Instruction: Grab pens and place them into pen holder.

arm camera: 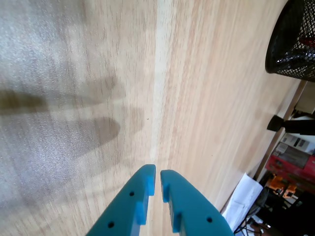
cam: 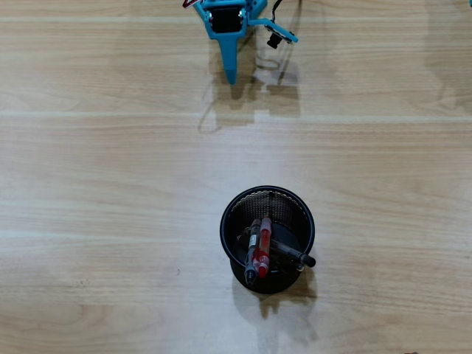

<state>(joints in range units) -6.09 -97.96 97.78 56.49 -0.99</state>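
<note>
Blue gripper (arm camera: 158, 173) jaws nearly together, seemingly empty, above bare wooden table (arm camera: 74, 98).

pens (cam: 259, 249): barrel print too small to read
pen holder (cam: 267, 238): no label seen
gripper (arm camera: 157, 173): no marking seen
boxes (arm camera: 294, 156) beyond the table edge, wrist view: print blurred, unreadable

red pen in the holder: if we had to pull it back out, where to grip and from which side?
Grip the red pen on its upper end, where it sticks up over the pen holder's rim on the bottom-left in the overhead view. Come straight down from above: the mesh wall blocks any side approach, and black pens lie crossed beside it. The gripper is nearly shut now, so open it first.
</note>
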